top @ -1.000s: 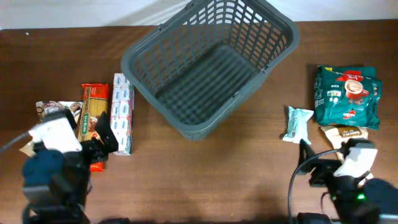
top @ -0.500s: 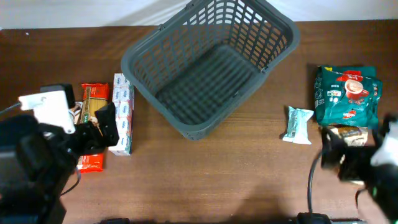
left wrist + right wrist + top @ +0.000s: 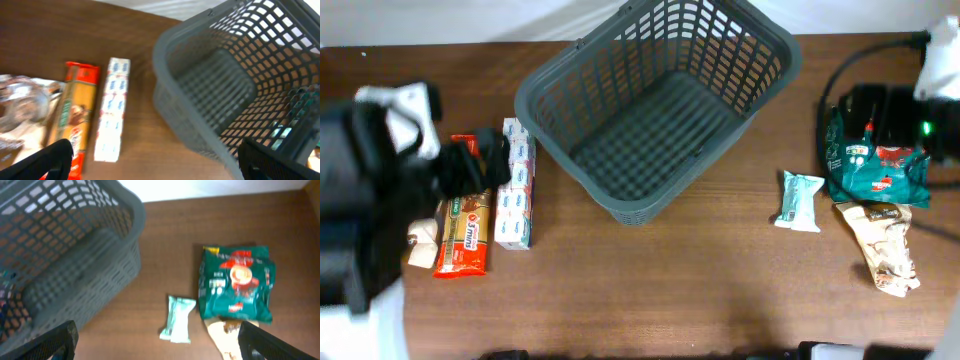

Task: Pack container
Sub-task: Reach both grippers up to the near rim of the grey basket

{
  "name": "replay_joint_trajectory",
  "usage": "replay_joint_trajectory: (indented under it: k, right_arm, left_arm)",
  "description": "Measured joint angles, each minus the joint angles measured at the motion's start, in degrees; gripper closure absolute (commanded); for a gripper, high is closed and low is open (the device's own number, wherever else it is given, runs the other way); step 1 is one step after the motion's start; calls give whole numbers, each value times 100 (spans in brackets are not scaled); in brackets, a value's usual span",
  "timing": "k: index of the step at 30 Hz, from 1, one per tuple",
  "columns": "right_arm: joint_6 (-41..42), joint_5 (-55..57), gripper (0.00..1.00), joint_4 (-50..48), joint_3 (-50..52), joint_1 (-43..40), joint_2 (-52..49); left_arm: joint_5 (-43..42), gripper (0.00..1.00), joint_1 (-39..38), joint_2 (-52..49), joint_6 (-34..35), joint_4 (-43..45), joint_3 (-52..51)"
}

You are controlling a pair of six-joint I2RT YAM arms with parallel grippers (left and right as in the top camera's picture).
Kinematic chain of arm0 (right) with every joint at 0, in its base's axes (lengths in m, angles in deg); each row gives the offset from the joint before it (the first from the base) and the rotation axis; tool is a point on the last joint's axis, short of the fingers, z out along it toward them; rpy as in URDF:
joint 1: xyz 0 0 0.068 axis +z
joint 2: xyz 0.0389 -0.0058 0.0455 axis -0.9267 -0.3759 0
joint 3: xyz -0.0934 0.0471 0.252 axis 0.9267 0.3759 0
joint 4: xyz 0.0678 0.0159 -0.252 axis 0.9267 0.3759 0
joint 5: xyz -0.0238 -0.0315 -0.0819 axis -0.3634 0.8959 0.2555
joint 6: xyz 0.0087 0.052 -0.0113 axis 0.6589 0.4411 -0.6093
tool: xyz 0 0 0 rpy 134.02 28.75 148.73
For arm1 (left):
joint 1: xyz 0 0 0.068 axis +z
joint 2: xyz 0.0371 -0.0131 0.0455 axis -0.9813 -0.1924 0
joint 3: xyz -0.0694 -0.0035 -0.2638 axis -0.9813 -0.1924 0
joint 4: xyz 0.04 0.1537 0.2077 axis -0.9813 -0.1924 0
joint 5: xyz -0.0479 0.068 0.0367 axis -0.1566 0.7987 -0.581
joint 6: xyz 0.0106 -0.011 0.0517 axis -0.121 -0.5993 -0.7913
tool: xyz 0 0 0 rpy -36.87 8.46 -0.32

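Note:
The dark grey slotted container [image 3: 655, 105] stands empty at the back middle, turned at an angle; it also shows in the left wrist view [image 3: 235, 75] and the right wrist view [image 3: 65, 255]. My left gripper [image 3: 480, 165] is open and empty, high above the table beside an orange pasta packet [image 3: 75, 110] and a white-and-blue box [image 3: 112, 107]. My right gripper [image 3: 865, 115] is open and empty, high over a green bag [image 3: 235, 282], with a small mint packet [image 3: 178, 317] below it.
A silvery packet [image 3: 20, 105] lies left of the pasta, mostly hidden under my left arm in the overhead view. A beige-brown packet [image 3: 885, 245] lies in front of the green bag [image 3: 880, 165]. Bare brown table [image 3: 650, 290] lies in front of the container.
Both arms have risen and moved away from the front edge: the left now hangs over the left packets, the right over the green bag. No object has moved.

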Motion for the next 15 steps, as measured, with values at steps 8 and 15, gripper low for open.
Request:
replay_joint_trajectory:
  k: [8,15]
  right_arm:
    - [-177,-525,1,-168,-890,-11,-1274]
    - [-214,-1001,1,-525,-955,-11,-1886]
  left_arm:
    - [-820,4,0,-800,382,-2,275]
    - [-542,9,-42,-813,1401,-361,313]
